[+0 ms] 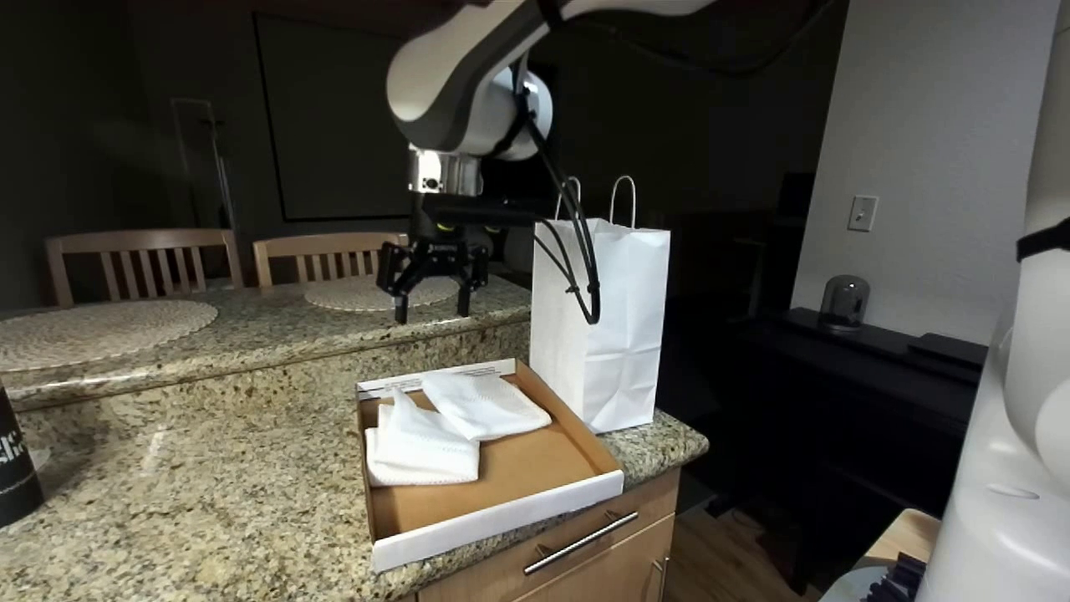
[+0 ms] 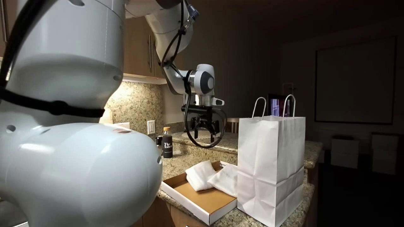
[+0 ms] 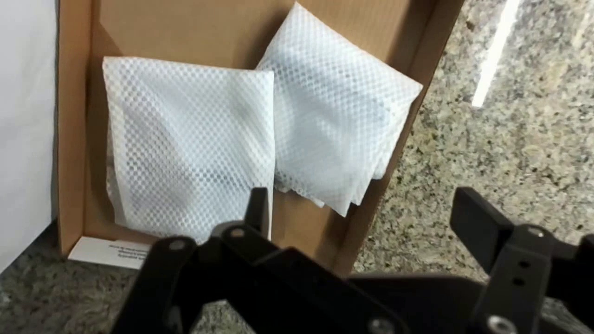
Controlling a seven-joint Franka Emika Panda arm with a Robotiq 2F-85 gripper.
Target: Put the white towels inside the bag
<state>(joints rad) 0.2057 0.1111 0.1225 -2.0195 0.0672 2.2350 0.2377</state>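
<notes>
Two folded white towels lie side by side in a shallow cardboard tray (image 1: 535,477). The towel nearer the bag (image 3: 190,144) sits flat, its corner close to the other towel (image 3: 334,111), whose folds rise to a peak in an exterior view (image 1: 422,451). Right beside the tray the white paper bag (image 2: 260,157) stands upright, its two loop handles raised; its inside cannot be seen. My gripper (image 1: 432,307) hangs well above the tray's far end, pointing down. Its fingers (image 3: 482,227) are spread wide with nothing between them, and both towels are apart from it.
Behind the tray rises a granite ledge (image 1: 276,326) with round woven mats (image 1: 100,330). A dark bottle (image 2: 167,145) stands farther along the counter. Bag and tray are close to the counter's end (image 1: 690,443). A cable loop (image 2: 205,146) hangs beside the gripper.
</notes>
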